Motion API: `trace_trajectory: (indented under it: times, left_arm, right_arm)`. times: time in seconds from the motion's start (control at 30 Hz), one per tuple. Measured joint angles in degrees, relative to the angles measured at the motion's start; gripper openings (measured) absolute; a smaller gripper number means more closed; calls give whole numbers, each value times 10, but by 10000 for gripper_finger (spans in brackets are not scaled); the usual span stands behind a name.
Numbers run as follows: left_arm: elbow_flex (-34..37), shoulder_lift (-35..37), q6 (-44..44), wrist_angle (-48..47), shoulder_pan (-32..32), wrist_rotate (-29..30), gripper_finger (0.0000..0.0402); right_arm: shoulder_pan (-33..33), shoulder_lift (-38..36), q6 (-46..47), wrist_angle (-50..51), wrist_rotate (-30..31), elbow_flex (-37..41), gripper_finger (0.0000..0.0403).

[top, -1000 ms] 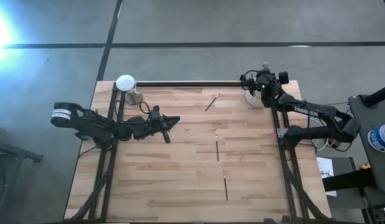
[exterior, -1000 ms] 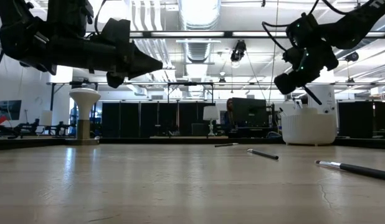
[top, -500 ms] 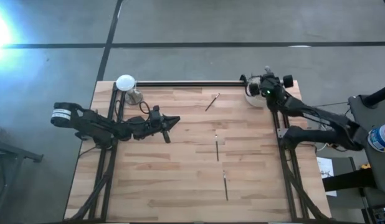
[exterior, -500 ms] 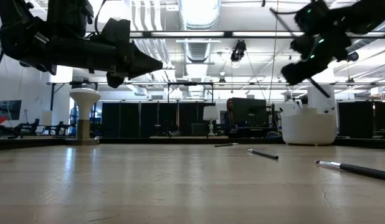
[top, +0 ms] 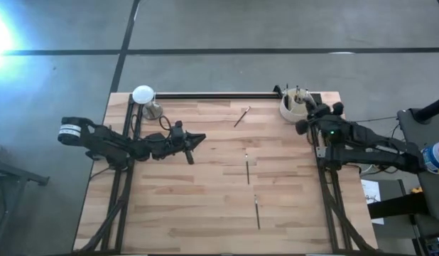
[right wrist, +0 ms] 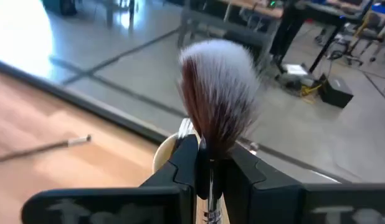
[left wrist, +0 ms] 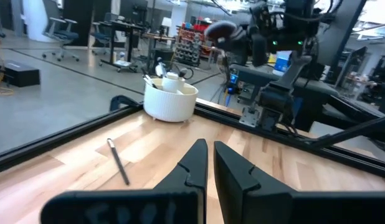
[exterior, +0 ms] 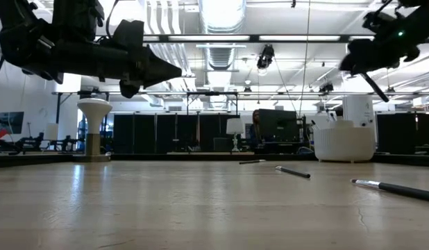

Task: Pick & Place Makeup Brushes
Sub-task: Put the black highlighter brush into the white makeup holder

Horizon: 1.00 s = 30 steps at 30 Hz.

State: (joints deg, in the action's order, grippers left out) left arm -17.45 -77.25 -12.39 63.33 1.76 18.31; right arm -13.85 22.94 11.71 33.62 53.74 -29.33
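Note:
My right gripper [right wrist: 211, 149] hangs above the table's far right part [top: 303, 128], shut on a makeup brush with a wide fluffy head [right wrist: 218, 87]. Just beyond it stands a white cup [top: 293, 107] holding more brushes. Three thin makeup brushes lie flat on the wood [top: 241, 116] [top: 247, 169] [top: 257, 211]. My left gripper [top: 199, 137] hovers over the table's left half, pointing level toward the right, shut with nothing in it [left wrist: 210, 155]. My right gripper pinches the fluffy brush between its two fingers just below the head, at the ferrule [right wrist: 209, 177]. The head sticks out past the fingertips. The thin handle [exterior: 375, 87] slants down below the gripper, and the brush is lifted clear of table and cup.
A white mushroom-shaped lamp [top: 143, 94] stands at the far left corner. Black frame rails run along the table's far edge [top: 212, 94] and both sides. Bare wood lies between the loose brushes and my left gripper.
My right gripper has drawn back from above the white cup toward the table's near right, rising a little and turning, carrying the fluffy brush with it. The brush's handle, which pointed at the cup's mouth, now hangs higher and off to the cup's side.

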Motion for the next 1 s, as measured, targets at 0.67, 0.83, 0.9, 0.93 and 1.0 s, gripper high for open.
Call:
trace_trajectory:
  times: [0.67,0.83,0.9,0.93,1.0]
  left_arm:
    - [0,0,-5,-3,-1,-12,20]
    - [0,0,-5,-4,-1,-12,20]
    - [0,0,-5,-4,-1,-12,20]
    - [0,0,-5,-4,-1,-12,20]
    - [0,0,-3,-4,-1,-11,20]
  right_arm:
    - [-181,-28,-147,-246,-179,107,36]
    - [-297,-55,-151,-290,-331,133,36]
    - [-342,-65,-149,-296,-385,142,36]
    - [-362,-70,-146,-296,-401,146,36]
    - [-396,-81,-142,-298,-416,155,36]
